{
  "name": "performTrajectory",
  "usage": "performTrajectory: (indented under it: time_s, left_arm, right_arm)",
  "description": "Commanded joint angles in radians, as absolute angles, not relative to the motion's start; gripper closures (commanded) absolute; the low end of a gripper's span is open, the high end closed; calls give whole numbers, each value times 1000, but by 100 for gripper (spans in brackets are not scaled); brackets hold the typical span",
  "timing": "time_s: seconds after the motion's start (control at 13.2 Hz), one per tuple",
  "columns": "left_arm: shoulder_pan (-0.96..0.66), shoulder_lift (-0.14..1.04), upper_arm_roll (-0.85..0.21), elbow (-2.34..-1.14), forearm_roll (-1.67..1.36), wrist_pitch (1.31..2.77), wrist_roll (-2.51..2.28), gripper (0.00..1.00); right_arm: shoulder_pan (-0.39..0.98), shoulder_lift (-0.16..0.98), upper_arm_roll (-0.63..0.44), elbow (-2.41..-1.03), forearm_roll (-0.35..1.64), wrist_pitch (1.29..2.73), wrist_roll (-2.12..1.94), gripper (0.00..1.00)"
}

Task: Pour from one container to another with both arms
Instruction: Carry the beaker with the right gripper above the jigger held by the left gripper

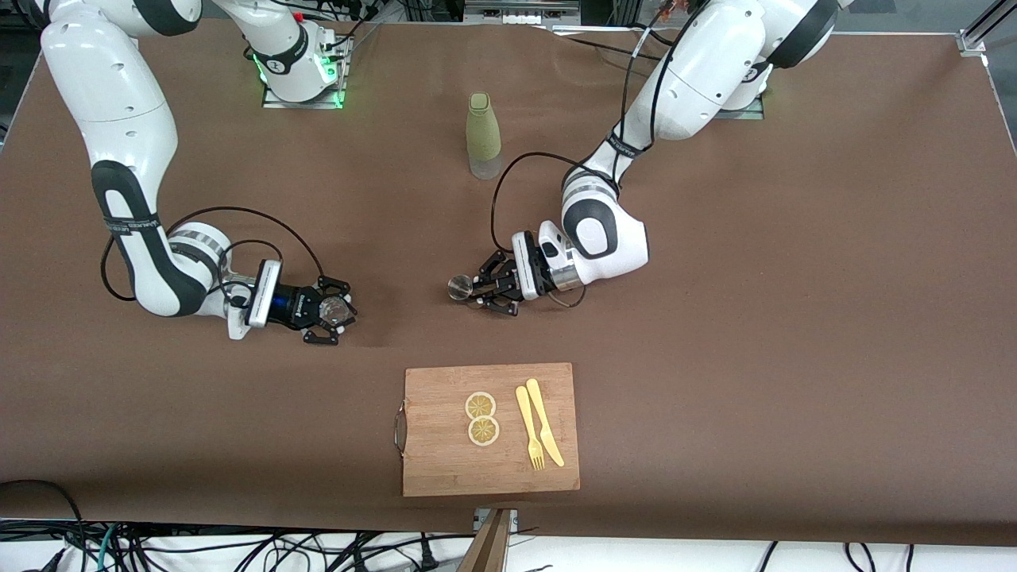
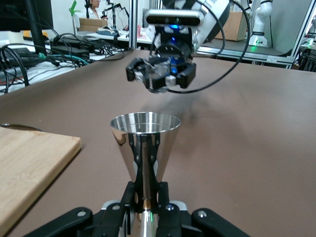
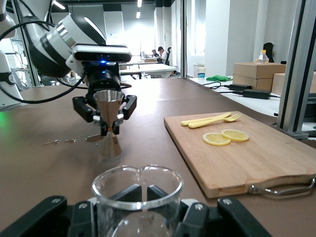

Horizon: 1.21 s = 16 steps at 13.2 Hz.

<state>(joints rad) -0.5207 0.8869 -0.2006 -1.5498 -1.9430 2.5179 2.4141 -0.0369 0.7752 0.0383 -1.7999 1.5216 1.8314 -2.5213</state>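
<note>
My left gripper (image 1: 470, 291) is shut on the narrow waist of the silver jigger (image 1: 459, 287), near the middle of the table. The jigger (image 2: 144, 143) stands upright between the jaws, open cone up. My right gripper (image 1: 337, 312), toward the right arm's end of the table, is shut on the clear glass tumbler (image 1: 338, 310). In the right wrist view the tumbler (image 3: 137, 190) is upright in the jaws with the black fingers (image 3: 173, 195) showing through it. The jigger (image 3: 109, 118) faces it a short way off. Both hands are low over the table, a gap between them.
An olive-green sleeved bottle (image 1: 483, 135) stands between the arms' bases. A wooden cutting board (image 1: 445, 469) lies near the front edge. It carries two lemon slices (image 1: 481, 417) and a yellow knife and fork (image 1: 539, 425). Small wet patches (image 3: 61, 142) mark the table near the jigger.
</note>
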Motion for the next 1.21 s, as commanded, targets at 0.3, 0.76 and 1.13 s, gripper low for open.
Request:
performTrajectory:
  time_s: [0.3, 0.76, 1.13]
  left_arm:
    - [-528, 857, -199, -1572, -1973, 2537, 2408, 100]
    - [-528, 857, -198, -1568, -1973, 2539, 2408, 100]
    - [-523, 842, -199, -1598, -1973, 2537, 2408, 100]
  right_arm:
    - [-32, 764, 144, -1715, 1532, 1999, -2376, 90]
    - [-26, 756, 267, -1695, 1487, 2227, -2345, 90]
    - [-8, 756, 301, -1706, 1482, 2243, -2345, 90]
